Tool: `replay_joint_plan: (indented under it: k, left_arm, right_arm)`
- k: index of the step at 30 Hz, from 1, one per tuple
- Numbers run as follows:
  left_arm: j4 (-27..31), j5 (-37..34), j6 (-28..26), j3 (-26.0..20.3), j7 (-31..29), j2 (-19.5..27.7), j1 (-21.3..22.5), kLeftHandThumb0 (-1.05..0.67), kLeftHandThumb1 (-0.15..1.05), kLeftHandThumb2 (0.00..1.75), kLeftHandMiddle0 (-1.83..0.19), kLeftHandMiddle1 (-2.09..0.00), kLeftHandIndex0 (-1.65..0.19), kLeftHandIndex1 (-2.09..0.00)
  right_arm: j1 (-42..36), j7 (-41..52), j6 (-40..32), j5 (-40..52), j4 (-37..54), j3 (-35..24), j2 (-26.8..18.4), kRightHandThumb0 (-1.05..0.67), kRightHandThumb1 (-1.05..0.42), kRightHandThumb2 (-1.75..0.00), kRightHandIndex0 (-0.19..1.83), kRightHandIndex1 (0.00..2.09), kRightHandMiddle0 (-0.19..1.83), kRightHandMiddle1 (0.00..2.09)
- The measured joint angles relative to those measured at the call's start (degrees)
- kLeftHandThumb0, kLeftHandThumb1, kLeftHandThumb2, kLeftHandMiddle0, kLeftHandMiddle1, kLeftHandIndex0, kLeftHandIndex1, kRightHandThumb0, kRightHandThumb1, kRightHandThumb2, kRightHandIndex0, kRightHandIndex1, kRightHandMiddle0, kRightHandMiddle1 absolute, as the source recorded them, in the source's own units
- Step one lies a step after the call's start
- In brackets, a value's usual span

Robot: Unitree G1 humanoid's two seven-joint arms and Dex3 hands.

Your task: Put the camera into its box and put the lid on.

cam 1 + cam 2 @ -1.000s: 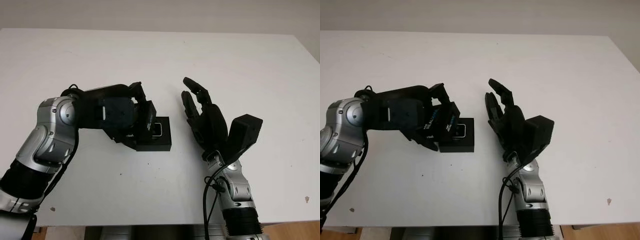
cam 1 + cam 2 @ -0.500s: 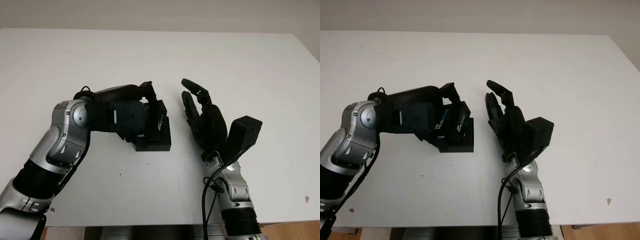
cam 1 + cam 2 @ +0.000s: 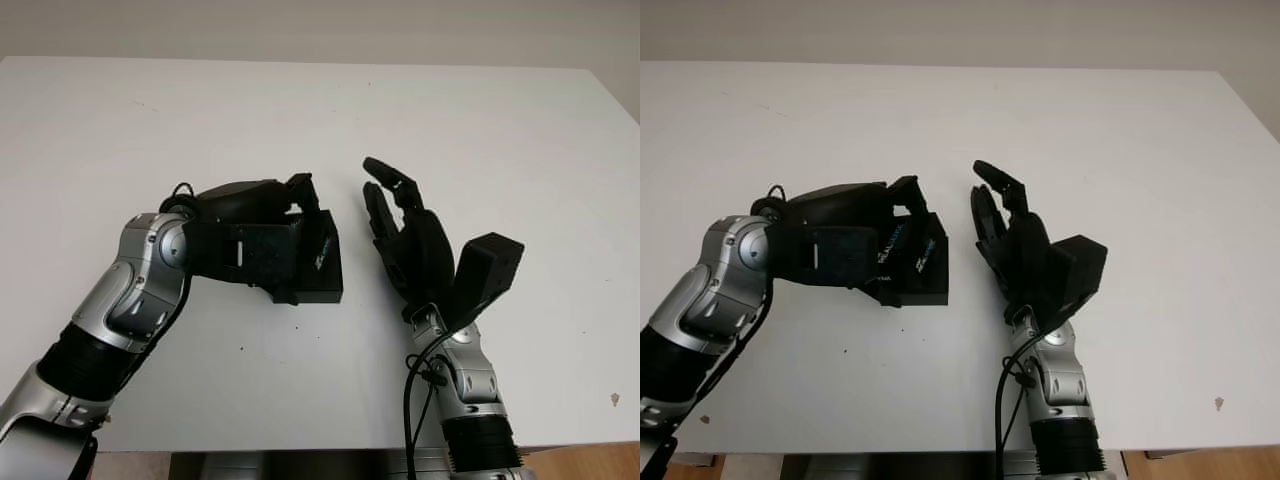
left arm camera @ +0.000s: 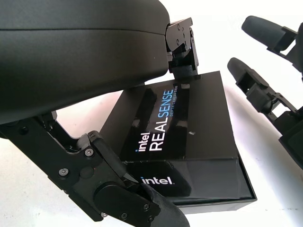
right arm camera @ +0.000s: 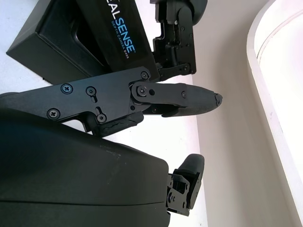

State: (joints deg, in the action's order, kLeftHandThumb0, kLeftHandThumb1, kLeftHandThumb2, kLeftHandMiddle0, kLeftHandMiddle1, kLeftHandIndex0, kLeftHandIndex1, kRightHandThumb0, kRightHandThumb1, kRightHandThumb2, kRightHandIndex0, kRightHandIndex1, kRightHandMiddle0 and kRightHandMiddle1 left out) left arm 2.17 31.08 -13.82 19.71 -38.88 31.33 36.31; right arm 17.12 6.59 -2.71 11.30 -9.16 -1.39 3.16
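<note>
My left hand [image 3: 298, 240] is shut on the black box lid [image 4: 175, 118], printed "intel REALSENSE". One finger [image 4: 182, 47] presses its far edge and the thumb [image 4: 118, 198] grips its near edge. The lid sits slightly tilted on the black box base [image 3: 328, 288], which stands on the white table a little left of centre; a thin strip of the base [image 4: 246, 197] shows under one corner. The lid hides whatever is inside the box. My right hand [image 3: 405, 235] is open, held upright above the table just right of the box and not touching it.
The white table [image 3: 480, 120] spreads wide on every side of the box. Its right edge and front edge are in view. A few small dark specks mark the surface, one of them [image 3: 614, 399] near the front right corner.
My left hand has carried the lid rightward and down over the box, covering the opening that showed a second ago. The right hand has stayed in place.
</note>
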Motion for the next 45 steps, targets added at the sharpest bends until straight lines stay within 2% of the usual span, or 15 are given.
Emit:
replay_joint_plan:
  k: [6,10,11,12,14,16,18,21,25,28,33,36,40,42,45]
  left_arm:
    - [-1.4,0.4,-3.9,0.3,-1.7,-1.6,1.3,-0.25,1.05,0.48,-0.63,-2.09,-0.10,-2.04]
    - [-1.9,0.4,-6.6,0.4,-2.2,-2.9,1.8,-0.26,1.05,0.50,-0.80,-2.09,-0.27,-2.09]
    - [-1.9,0.4,-7.5,0.4,-2.4,-3.2,1.9,-0.27,1.05,0.51,-0.73,-2.09,-0.28,-2.09]
    - [-1.9,0.3,-8.2,0.4,-2.6,-3.5,1.9,-0.27,1.05,0.51,-0.37,-2.00,-0.25,-2.09]
    - [-1.8,0.3,-10.4,0.7,-3.9,-4.1,2.3,-0.32,1.05,0.50,-0.07,-1.78,0.04,-1.96]
    - [-0.8,0.2,-14.0,1.3,-6.1,-4.7,3.1,-0.34,1.05,0.50,0.12,-2.01,0.15,-1.84]
    - [0.5,0.2,-16.9,1.6,-8.0,-4.8,3.5,-0.36,1.05,0.49,0.18,-1.71,0.18,-1.54]
    - [4.8,-0.9,-20.0,1.6,-11.3,-3.9,3.6,-0.43,1.05,0.48,0.19,-0.85,0.19,-0.66]
    - [9.0,-2.7,-22.0,2.2,-13.6,-3.4,2.8,-0.53,1.05,0.49,0.19,-0.21,0.19,-0.09]
    - [12.0,-3.9,-22.0,2.6,-13.8,-2.7,1.6,-0.54,1.05,0.46,0.19,-0.02,0.19,-0.01]
    - [16.4,-4.4,-23.4,3.9,-15.5,-1.4,1.9,-0.52,1.05,0.42,0.19,0.00,0.19,0.00]
    - [17.7,-4.4,-24.9,4.7,-16.1,-0.6,2.2,-0.53,1.05,0.41,0.19,0.00,0.19,0.00]
    - [19.0,-5.1,-25.5,4.9,-16.1,0.0,2.3,-0.53,1.05,0.39,0.19,0.00,0.19,0.00]
    - [19.6,-5.6,-25.5,5.0,-16.1,0.5,2.2,-0.53,1.05,0.39,0.19,0.00,0.19,0.00]
    - [20.7,-6.7,-26.2,4.9,-16.1,1.0,2.1,-0.54,1.05,0.39,0.19,0.00,0.19,0.00]
  right_arm:
    - [0.0,-0.4,0.0,0.0,-0.1,0.1,0.0,-0.61,-1.05,-0.40,0.06,0.05,-0.19,0.73]
    - [0.1,-0.5,0.0,-0.1,-0.2,0.3,0.0,-0.61,-1.05,-0.40,0.07,0.05,-0.19,0.80]
    - [0.2,-0.6,0.0,-0.1,-0.3,0.4,0.0,-0.61,-1.05,-0.40,0.06,0.05,-0.19,0.80]
    - [0.2,-0.6,0.0,-0.1,-0.3,0.4,0.1,-0.60,-1.05,-0.40,0.06,0.05,-0.19,0.77]
    - [0.2,-0.6,0.1,0.0,-0.4,0.4,0.1,-0.60,-1.05,-0.40,0.06,0.05,-0.19,0.80]
    - [0.3,-0.5,0.5,0.0,-0.8,0.4,0.1,-0.60,-1.05,-0.40,0.06,0.05,-0.19,0.83]
    - [0.4,-0.5,0.8,0.0,-1.3,0.4,0.1,-0.60,-1.05,-0.40,0.07,0.06,-0.19,0.82]
    - [0.5,-0.7,1.4,0.0,-1.6,0.3,0.1,-0.60,-1.05,-0.39,0.07,0.06,-0.19,0.95]
    - [0.8,-0.6,1.4,0.2,-1.7,0.4,0.2,-0.60,-1.05,-0.40,0.07,0.05,-0.19,0.80]
    - [0.8,-0.6,1.4,0.5,-1.7,0.3,0.2,-0.59,-1.05,-0.39,0.08,0.06,-0.19,1.27]
    - [0.8,-0.9,1.4,0.7,-1.8,0.3,0.3,-0.59,-1.05,-0.38,0.09,0.06,-0.19,1.40]
    - [0.8,-1.3,1.3,0.7,-1.8,0.3,0.3,-0.59,-1.05,-0.38,0.09,0.06,-0.19,1.01]
    - [0.9,-1.7,1.1,0.7,-1.8,0.4,0.3,-0.58,-1.05,-0.39,0.08,0.06,-0.19,0.86]
    - [0.9,-1.8,1.1,0.7,-1.8,0.5,0.3,-0.58,-1.05,-0.39,0.08,0.05,-0.18,0.84]
    - [0.9,-1.8,1.1,0.7,-1.8,0.5,0.3,-0.59,-1.05,-0.38,0.08,0.06,-0.19,1.08]
